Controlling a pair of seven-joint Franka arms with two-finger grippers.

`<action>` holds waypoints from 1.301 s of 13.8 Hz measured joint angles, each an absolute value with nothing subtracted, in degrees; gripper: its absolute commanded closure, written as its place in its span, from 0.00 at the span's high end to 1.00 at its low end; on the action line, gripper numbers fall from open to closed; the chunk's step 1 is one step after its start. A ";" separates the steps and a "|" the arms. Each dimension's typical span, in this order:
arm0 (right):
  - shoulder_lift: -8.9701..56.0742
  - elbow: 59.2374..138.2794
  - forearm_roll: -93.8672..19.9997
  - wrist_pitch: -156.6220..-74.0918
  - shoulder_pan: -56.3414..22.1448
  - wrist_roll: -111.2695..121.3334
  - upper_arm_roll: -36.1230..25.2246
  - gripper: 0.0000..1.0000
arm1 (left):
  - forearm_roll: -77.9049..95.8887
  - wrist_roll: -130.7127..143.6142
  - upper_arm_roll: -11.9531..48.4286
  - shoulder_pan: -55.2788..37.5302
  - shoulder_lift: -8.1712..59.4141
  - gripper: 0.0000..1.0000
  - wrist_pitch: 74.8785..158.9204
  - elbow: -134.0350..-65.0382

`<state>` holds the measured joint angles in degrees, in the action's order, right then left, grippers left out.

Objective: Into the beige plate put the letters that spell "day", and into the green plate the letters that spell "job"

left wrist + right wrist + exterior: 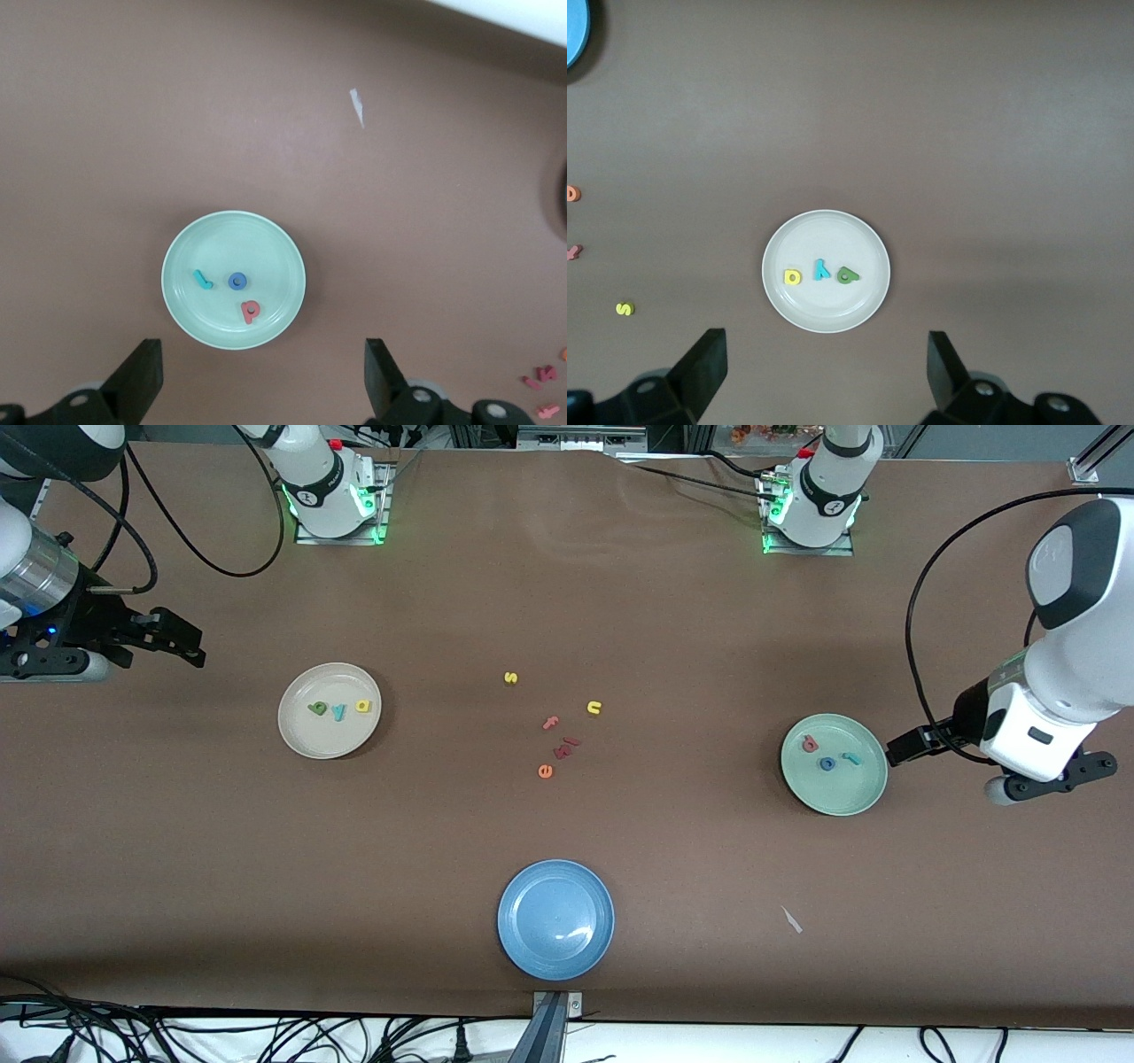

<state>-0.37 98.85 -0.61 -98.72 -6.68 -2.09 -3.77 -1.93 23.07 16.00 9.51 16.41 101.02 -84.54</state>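
I am seeing the green d (317,708), teal y (337,711) and yellow a (363,706) lying in the beige plate (306,737), and the pink b (809,744), blue o (827,763) and teal j (851,758) lying in the green plate (842,802). The left gripper (261,376) is hanging above the table beside the green plate with its fingers spread apart and holding nothing. The right gripper (824,376) is hanging above the table beside the beige plate, likewise spread and holding nothing.
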 measured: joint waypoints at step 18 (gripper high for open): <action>-0.37 98.84 -0.61 -98.89 -6.69 -2.09 -3.77 1.00 | -1.93 23.12 15.56 10.67 16.24 1.00 93.72 -79.67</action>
